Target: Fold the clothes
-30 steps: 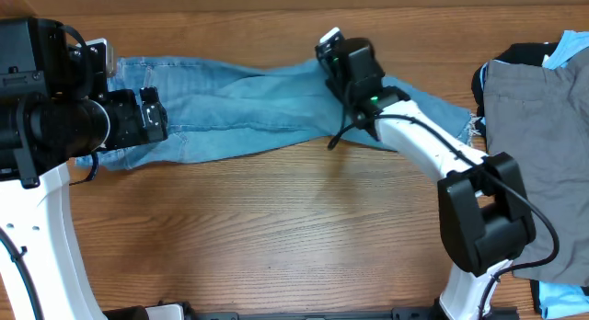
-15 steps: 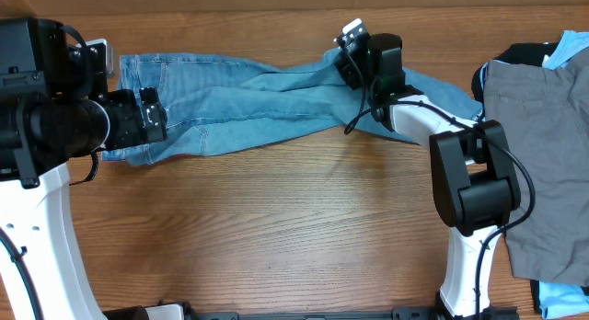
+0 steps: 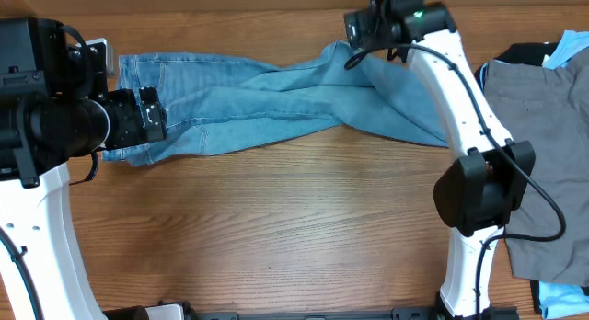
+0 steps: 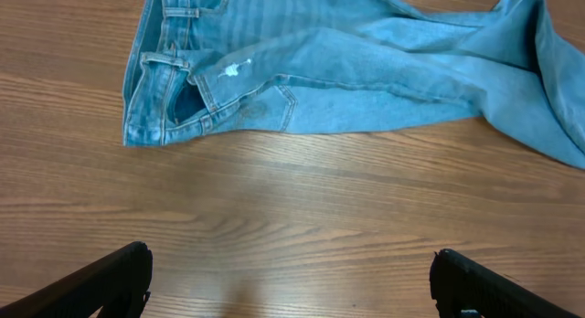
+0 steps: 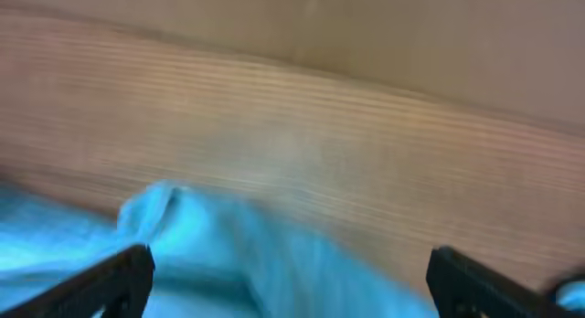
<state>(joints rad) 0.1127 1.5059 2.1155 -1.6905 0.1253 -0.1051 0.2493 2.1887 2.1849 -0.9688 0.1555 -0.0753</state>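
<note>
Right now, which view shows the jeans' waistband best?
Left wrist: the waistband lies fully exposed and sharp, running along the garment's left end. In the overhead view, the left arm covers the waistband's lower part. The right wrist view shows only a blurred fold of the jeans, no waistband.

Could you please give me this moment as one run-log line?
jeans: unfolded, legs bunched | left gripper: open, empty, near waistband | right gripper: open, empty, over legs | grey trousers: right edge
</note>
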